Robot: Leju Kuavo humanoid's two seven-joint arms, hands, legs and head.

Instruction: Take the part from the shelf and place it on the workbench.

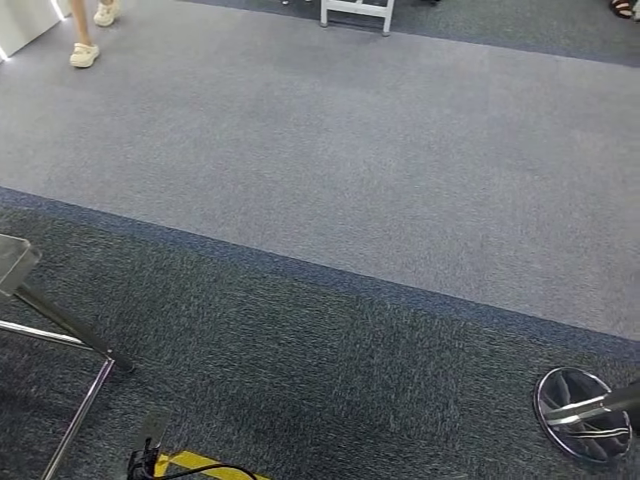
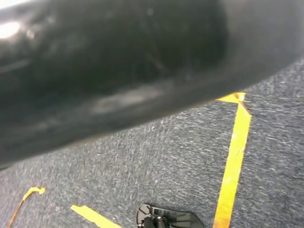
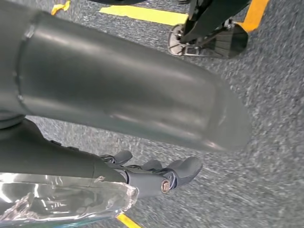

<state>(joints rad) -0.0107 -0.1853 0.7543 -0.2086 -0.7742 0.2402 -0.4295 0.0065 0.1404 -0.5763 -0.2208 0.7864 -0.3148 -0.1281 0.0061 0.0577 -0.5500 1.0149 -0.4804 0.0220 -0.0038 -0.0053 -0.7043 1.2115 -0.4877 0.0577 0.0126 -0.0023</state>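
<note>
**Right hand low over the carpet, a clear wrapped thing beside it**

In the right wrist view the right hand (image 3: 154, 175) hangs above dark speckled carpet, its dark fingers (image 3: 186, 168) stretched out and lying close together. Just beside the hand lies a clear, crinkled, shiny thing (image 3: 68, 202). I cannot tell whether the hand grips it or whether it is the part, and the shelf and table are out of the pictures. A round metal stand base (image 3: 209, 40) sits on the carpet further off, next to a strip of yellow tape (image 3: 143, 14).

The head view looks down at the floor (image 1: 340, 150), a lighter grey band of carpet above a darker one. A person's feet (image 1: 84, 55) in pale shoes stand at the far left, well to the left of the legs of a white frame (image 1: 357, 12). A chrome tube frame (image 1: 83, 345) lies at the near left, and a shiny round base (image 1: 583, 412) at the near right.
</note>
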